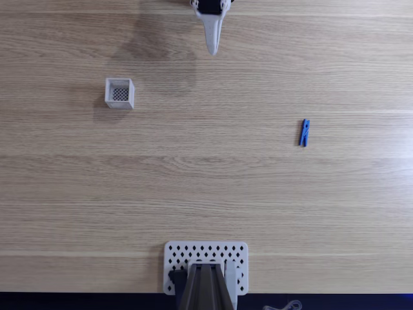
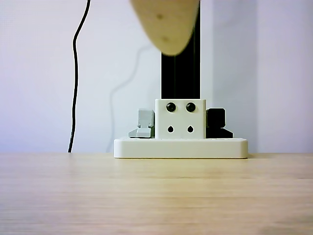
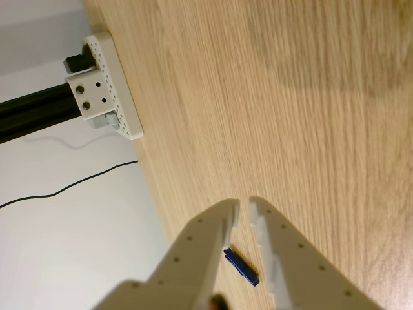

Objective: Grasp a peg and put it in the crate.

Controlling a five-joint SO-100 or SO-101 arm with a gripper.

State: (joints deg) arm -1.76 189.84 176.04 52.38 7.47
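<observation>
Bright even light, soft shadows on the table (image 1: pixel 271 194), blurred near edges.

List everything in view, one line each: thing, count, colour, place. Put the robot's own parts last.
peg: one, blue, lying on the table at the right in the fixed view, apart from everything else.
crate: one, white with dark mesh bottom, upper left in the fixed view, empty.
perforated plate: one, white, at the table's bottom edge, bearing a black post.
cable: one, black, hanging by the wall.
table: one, light wood.
gripper: one, whitish, above the table, fingertips slightly apart, holding nothing.
</observation>
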